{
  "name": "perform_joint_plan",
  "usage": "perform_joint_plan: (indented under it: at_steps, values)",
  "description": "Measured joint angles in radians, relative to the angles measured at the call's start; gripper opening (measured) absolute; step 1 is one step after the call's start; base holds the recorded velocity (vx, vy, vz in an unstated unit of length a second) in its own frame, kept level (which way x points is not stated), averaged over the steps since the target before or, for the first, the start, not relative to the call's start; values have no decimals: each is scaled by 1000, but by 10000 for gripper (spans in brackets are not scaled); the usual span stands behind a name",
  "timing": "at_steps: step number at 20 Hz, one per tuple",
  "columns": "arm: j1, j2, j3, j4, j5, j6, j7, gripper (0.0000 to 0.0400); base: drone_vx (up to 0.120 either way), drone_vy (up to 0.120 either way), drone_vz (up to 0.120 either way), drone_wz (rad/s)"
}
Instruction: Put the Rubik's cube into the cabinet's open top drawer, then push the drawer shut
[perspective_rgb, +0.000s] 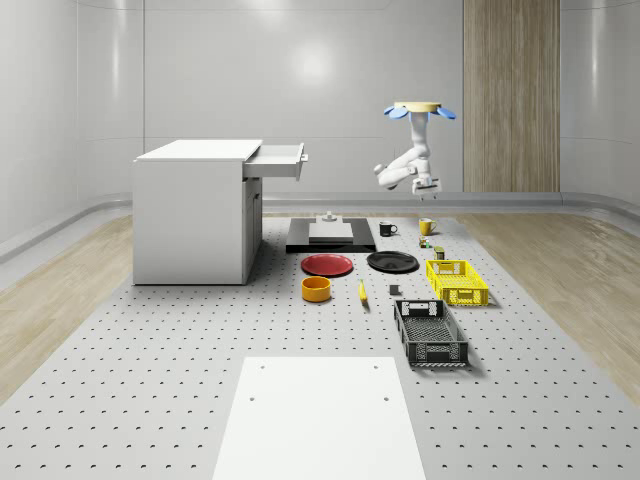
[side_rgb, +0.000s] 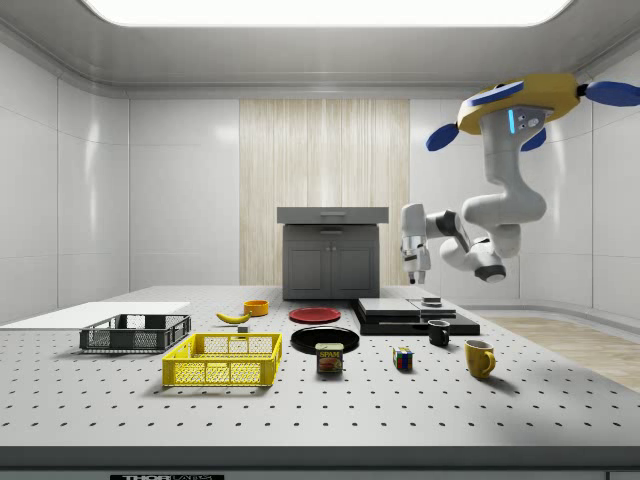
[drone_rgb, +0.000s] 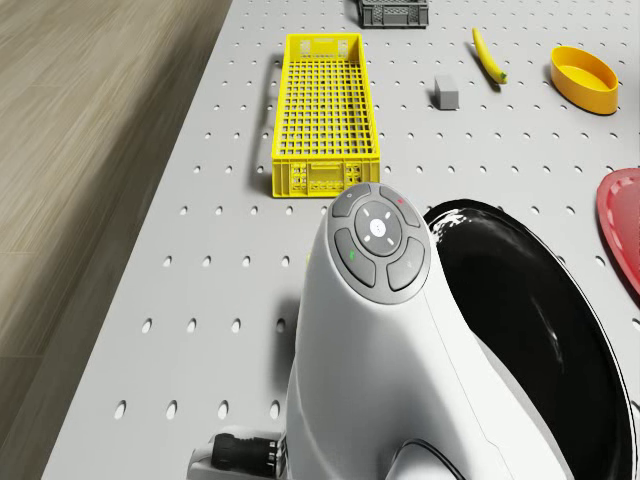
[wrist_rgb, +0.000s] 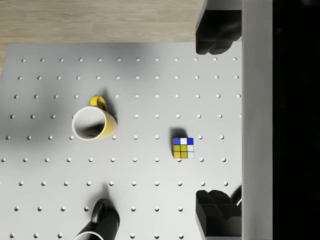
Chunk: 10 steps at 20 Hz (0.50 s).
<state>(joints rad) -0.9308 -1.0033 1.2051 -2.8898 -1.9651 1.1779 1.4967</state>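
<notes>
Hovering high over the far right part of the tabletop (perspective_rgb: 140, 400) in the whole-scene view, I see my drone (perspective_rgb: 420, 109) with the arm bent down beneath it. My gripper (perspective_rgb: 427, 188) hangs in the air above the Rubik's cube, well clear of the surface. From the wrist camera the jaws stand spread wide, nothing between them, one fingertip (wrist_rgb: 218, 31) on each side of the frame.

Below them the Rubik's cube (wrist_rgb: 183, 148) rests on the tabletop, apart from the yellow mug and near the black mug (wrist_rgb: 99, 222). In the side view the cube sits between the spam can (side_rgb: 329, 358) and the yellow mug.

The white cabinet (perspective_rgb: 190, 215) stands well apart on the whole-scene view's left, its top drawer (perspective_rgb: 276, 162) pulled open. The yellow basket (perspective_rgb: 457, 281) and the black plate (perspective_rgb: 392, 262) lie between the mugs and the nearer edge of the tabletop.
</notes>
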Motion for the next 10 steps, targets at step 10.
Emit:
perform_joint_plan:
  at_steps: [10]
  values:
    - [-99,-69,52,-6,-14,-4,69,400,56,-56,-120,0]
